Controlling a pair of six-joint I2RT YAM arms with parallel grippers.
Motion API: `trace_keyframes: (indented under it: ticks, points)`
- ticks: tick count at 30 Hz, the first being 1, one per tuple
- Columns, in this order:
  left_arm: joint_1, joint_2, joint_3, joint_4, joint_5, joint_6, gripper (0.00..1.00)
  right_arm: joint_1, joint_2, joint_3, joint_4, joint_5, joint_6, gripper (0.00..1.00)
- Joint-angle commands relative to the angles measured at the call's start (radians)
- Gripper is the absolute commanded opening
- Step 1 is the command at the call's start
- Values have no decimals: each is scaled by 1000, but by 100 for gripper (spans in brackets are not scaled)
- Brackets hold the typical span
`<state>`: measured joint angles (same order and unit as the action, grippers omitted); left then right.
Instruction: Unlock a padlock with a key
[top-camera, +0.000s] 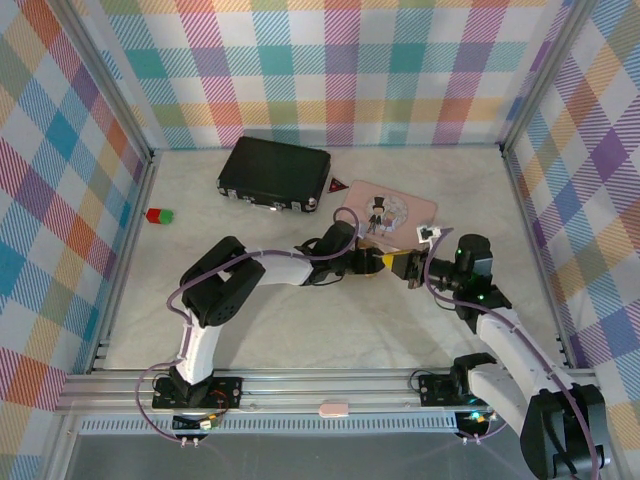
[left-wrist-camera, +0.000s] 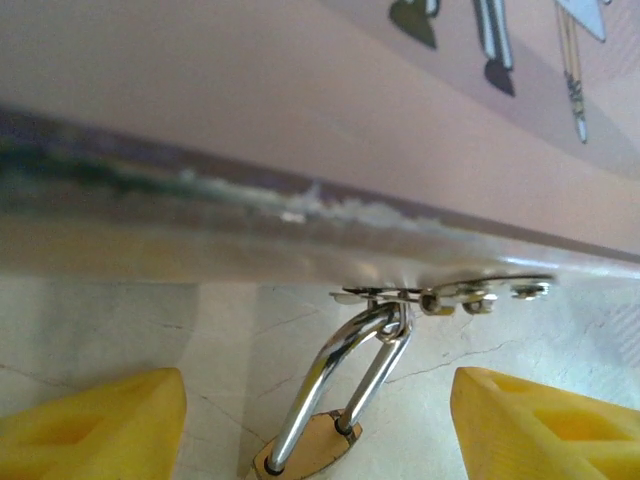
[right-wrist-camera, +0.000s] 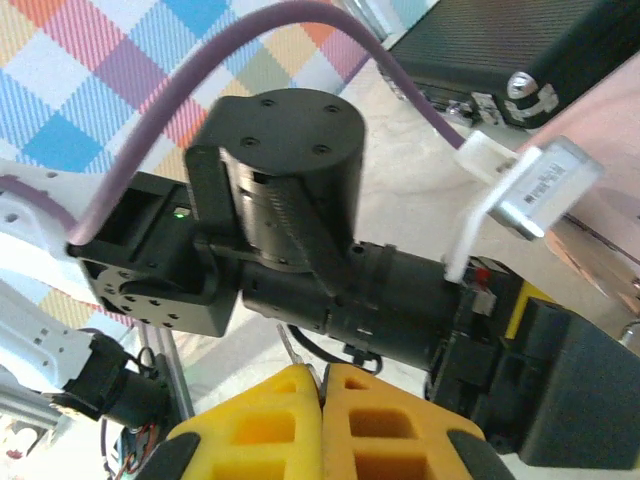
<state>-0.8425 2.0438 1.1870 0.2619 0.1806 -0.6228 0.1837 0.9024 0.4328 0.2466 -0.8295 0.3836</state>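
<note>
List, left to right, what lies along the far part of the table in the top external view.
red and green block → black case → small red triangle → pink box

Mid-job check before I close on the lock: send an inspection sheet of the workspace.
Surface: pale marbled tabletop, flat.
Job's things: small brass-gold padlock, silvery shackle threaded through the hasp of the pink illustrated box; thin grey-silver metal key apparently pokes from the right fingertips.
Clutter: black hard case, small red triangle, red-and-green block.
Grippers: left gripper open, yellow fingers either side of the padlock, not touching; right gripper shut on the key.
Cables: purple cables loop along both arms.
Surroundings: pastel plaid walls, aluminium frame.
</note>
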Motion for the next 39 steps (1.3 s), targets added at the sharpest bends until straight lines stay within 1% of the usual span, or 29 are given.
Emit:
trace_keyframes:
  ticks: [1,4,8,11,13,15,19,21,25,27,30,34,39]
  points:
    - [-19,39,36,-60,-12,10,66,-4,6,48,41,-56,2,0]
    - [-31,52,54,-87,-19,20,59,-4,19,55,38,-57,3,0]
    - [-33,52,40,-98,-33,16,43,-3,20,49,32,-39,1,0]
    - [-31,49,21,-89,-34,7,35,-4,21,47,21,-28,-3,0]
    - [-26,46,10,-62,-24,-10,27,-5,23,47,17,-22,-3,0]
    - [-19,48,-2,-16,-4,-45,16,-6,26,47,3,0,-8,0]
    - [12,51,-34,136,69,-170,1,-20,39,38,-19,58,20,0]
    - [23,49,-51,222,90,-244,0,-36,48,31,-41,118,56,0]
    - [25,36,-71,332,93,-342,0,-71,66,-5,-14,148,140,0]
    - [25,26,-83,394,81,-392,0,-77,68,-15,-30,185,186,0]
    - [23,12,-96,444,43,-455,0,-85,74,-35,-48,231,276,0]
    - [22,4,-105,515,-6,-519,0,-96,119,-68,-46,239,411,0]
    - [22,8,-92,554,0,-554,0,-116,237,-126,111,200,550,0]
